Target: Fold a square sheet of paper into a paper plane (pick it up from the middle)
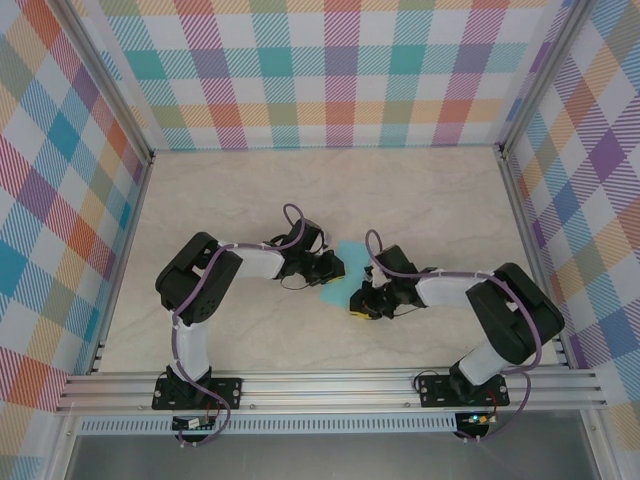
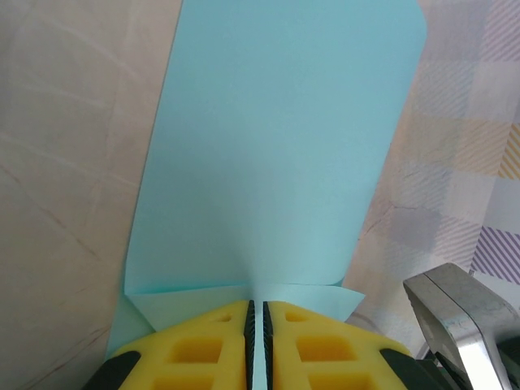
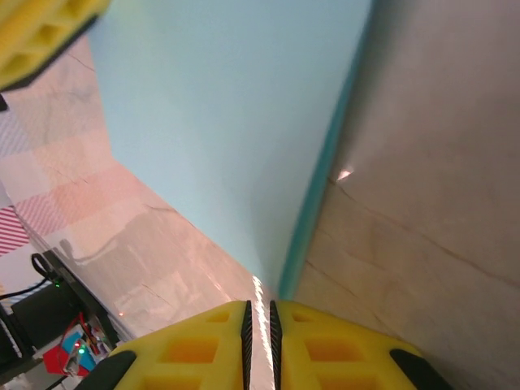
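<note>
The square sheet of paper (image 1: 352, 256) is light blue. It sits between the two arms, near the middle of the table (image 1: 430, 200). Both arms' black parts cover some of it from above, so blue shows at two spots.

The left gripper (image 1: 328, 268) comes at the paper from the left side. In the left wrist view, the left gripper (image 2: 257, 307) has its two yellow fingers (image 2: 203, 349) pressed almost together. Only a thin line is between them, and the paper (image 2: 276, 146) is pinched in that line. A small flap of paper is bent over just above the fingers. The rest of the sheet stretches away from the gripper, smooth and flat.

The right gripper (image 1: 362, 303) comes from the right side, a bit closer to the near edge of the table. In the right wrist view, the right gripper (image 3: 260, 307) also has its yellow fingers (image 3: 195, 349) nearly touching. The corner of the paper (image 3: 227, 122) ends just above the fingertips, so it is not pinching the sheet. A yellow finger of the left gripper (image 3: 41, 32) peeks in at the top left corner.

I cannot tell if the paper touches the table.
</note>
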Robot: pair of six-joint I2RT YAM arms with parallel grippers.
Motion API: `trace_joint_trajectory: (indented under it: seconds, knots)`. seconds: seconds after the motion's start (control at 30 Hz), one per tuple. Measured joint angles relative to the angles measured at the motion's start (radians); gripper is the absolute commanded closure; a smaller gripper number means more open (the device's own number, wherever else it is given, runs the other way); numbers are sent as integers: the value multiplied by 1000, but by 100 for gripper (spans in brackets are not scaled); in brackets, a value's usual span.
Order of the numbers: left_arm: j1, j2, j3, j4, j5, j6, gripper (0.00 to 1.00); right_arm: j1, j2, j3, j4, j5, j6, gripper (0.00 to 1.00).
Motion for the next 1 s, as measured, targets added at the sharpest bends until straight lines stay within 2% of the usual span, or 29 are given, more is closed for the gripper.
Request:
trace_joint_trajectory:
  seconds: [0.13,0.3,0.43,0.57,1.0]
  knots:
    - [0,0,0,0,0,0,85,-6,-48,2,-69,47,-3,80]
    - [0,0,5,-6,3,0,84,-68,-81,53,-108,109,27,66]
    - [0,0,18,-34,0,7,84,-128,-77,86,-100,144,61,60]
    - [0,-1,27,-52,-2,8,83,-164,-23,113,-76,139,82,60]
    - [0,-1,34,-69,-5,8,83,-165,117,168,18,53,100,61]
